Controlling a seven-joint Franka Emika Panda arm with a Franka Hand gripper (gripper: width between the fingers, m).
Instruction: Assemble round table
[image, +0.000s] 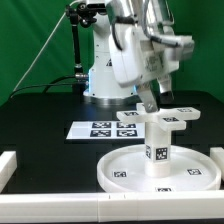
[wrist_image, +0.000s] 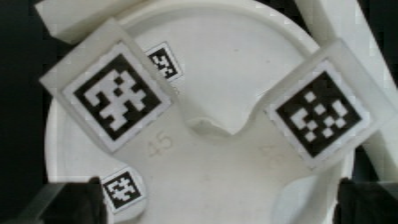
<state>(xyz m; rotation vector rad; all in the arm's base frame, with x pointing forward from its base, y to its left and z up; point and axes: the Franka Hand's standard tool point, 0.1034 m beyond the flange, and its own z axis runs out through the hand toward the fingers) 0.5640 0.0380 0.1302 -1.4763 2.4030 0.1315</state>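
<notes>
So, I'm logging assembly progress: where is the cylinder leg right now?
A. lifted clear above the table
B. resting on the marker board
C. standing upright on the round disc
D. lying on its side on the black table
C: the exterior view shows the leg standing upright on the disc, with the cross foot at its top.

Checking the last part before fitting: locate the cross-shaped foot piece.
In the exterior view, the cross-shaped foot piece sits atop the upright leg, which stands on the round disc; the gripper is just above it.
</notes>
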